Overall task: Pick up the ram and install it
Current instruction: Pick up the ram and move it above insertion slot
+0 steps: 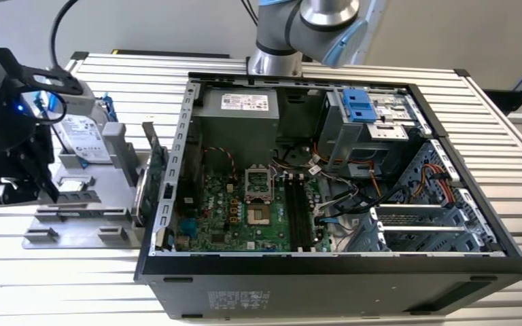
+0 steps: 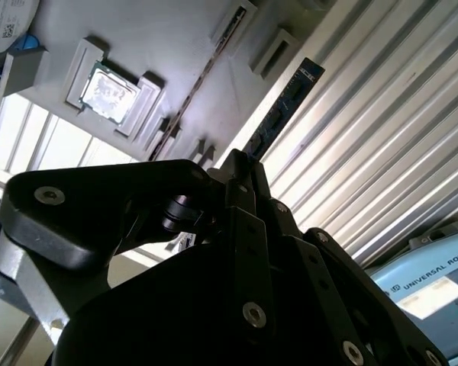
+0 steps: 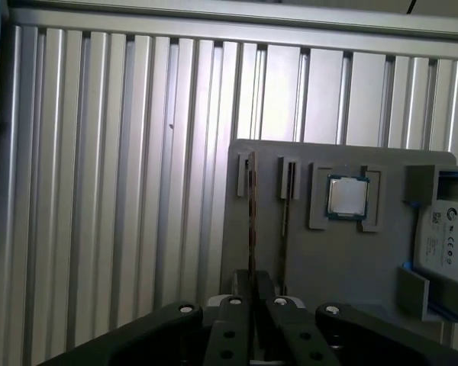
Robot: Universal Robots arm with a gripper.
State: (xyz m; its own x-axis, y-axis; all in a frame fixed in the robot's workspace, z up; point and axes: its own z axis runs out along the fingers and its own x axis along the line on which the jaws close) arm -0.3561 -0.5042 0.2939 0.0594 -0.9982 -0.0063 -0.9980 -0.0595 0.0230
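The tool (image 3: 252, 286) is seen low over the grey tray (image 3: 343, 267) that rests on the ribbed table (image 3: 99, 191), at the exterior view's left, well apart from the open computer case (image 1: 334, 261). In both wrist views its jaws are pressed together on the near end of the ram (image 3: 251, 221), so the ram is judged to be pinched rather than merely straddled. The ram is held on its thin edge in the tray's outermost holder, just beside the tray's border with the table, and its long axis runs straight away from the tool, in line with the gap between the jaws. Its dark blue face with chips is shown more plainly in the second wrist view, where it emerges from the tool's tip. A second stick (image 3: 287, 221) is stood parallel just beside it, untouched, with a processor chip (image 3: 346, 197) and a hard drive (image 3: 446, 236) farther along the tray. Whether the ram is seated in its holder or raised from it cannot be told. The black memory slots (image 1: 299, 210) on the board inside the case are seen unfilled, so installation is judged not yet done
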